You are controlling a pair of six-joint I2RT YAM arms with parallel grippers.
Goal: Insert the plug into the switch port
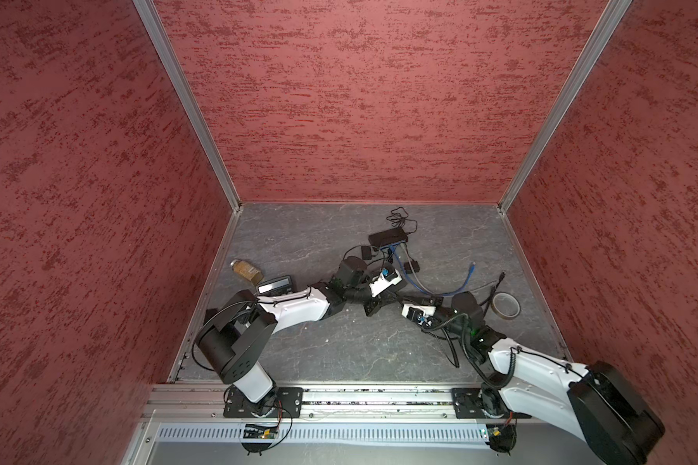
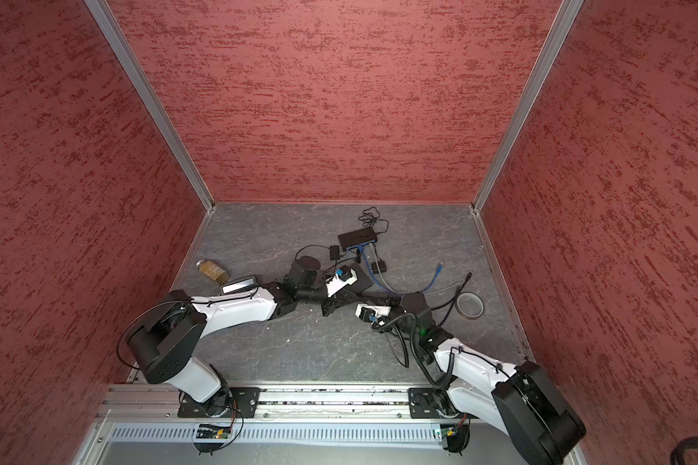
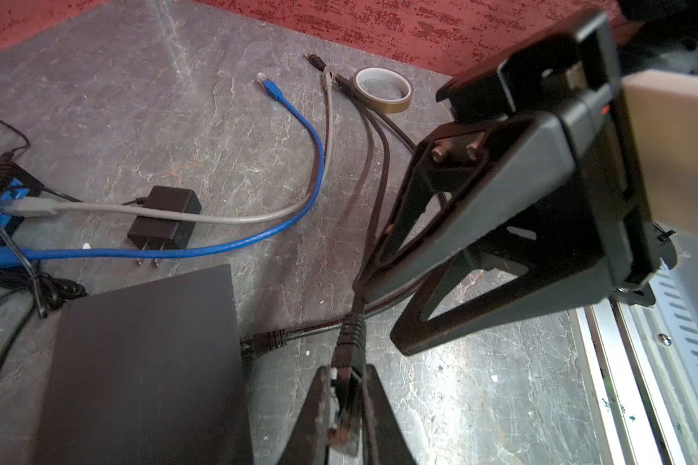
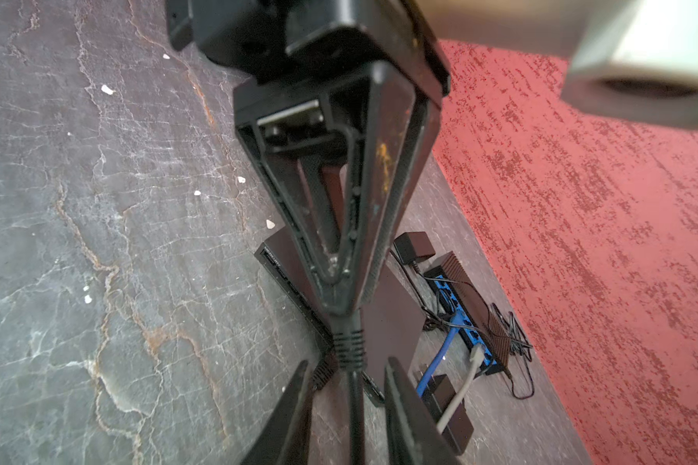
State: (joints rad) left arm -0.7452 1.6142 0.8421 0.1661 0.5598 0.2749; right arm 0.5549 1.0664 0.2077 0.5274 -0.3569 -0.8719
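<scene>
Switch [image 3: 138,362] sat centre, hub [image 1: 388,237] behind it; tape roll [image 1: 506,306] well off right, jar [image 1: 246,269] & calculator [image 1: 275,285] left, just beside each other.

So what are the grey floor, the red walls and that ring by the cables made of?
The grey floor looks like stone or a stone-print sheet: pale veins, soft sheen; which one is unclear. The red walls look like matte textured plaster or wallpaper, with darker flecks. The ring seems a roll of tape: glossy amber film, pale inner core.
</scene>
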